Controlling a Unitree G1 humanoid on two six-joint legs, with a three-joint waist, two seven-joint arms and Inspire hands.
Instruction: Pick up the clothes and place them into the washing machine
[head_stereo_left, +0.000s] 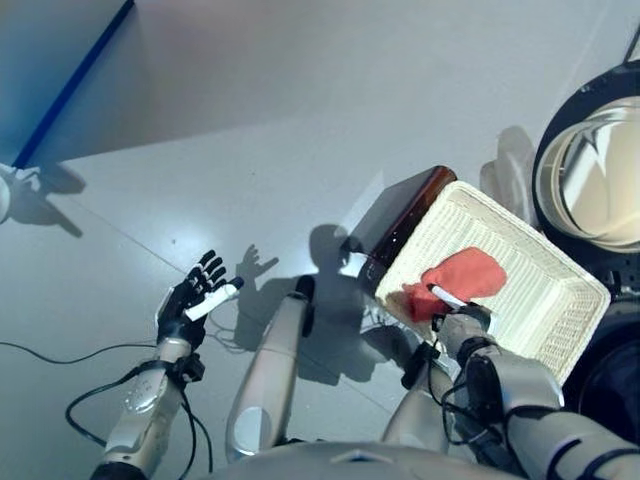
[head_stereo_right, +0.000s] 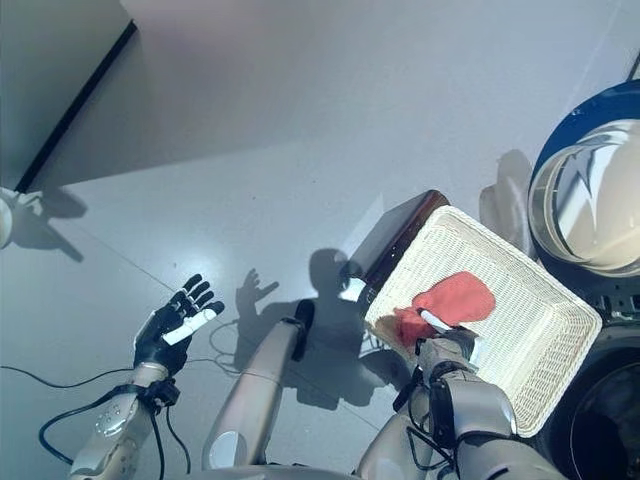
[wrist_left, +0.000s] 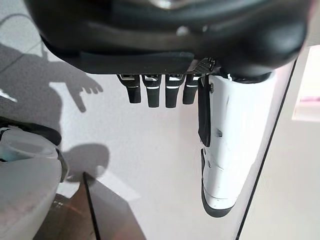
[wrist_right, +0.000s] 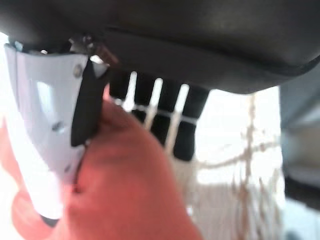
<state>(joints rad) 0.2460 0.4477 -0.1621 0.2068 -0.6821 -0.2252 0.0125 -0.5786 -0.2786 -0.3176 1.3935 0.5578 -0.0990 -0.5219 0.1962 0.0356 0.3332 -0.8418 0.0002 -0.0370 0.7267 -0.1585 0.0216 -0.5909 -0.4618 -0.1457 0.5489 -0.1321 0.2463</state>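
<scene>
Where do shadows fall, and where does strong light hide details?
Left eye view: the left hand casts a clear shadow on the floor beside it. Right wrist view: strong light washes out the basket behind the red cloth.

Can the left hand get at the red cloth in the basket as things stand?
Probably not without a big move: the left hand is open over bare floor, far to the side, while the red cloth lies in the white basket under the right hand.
</scene>
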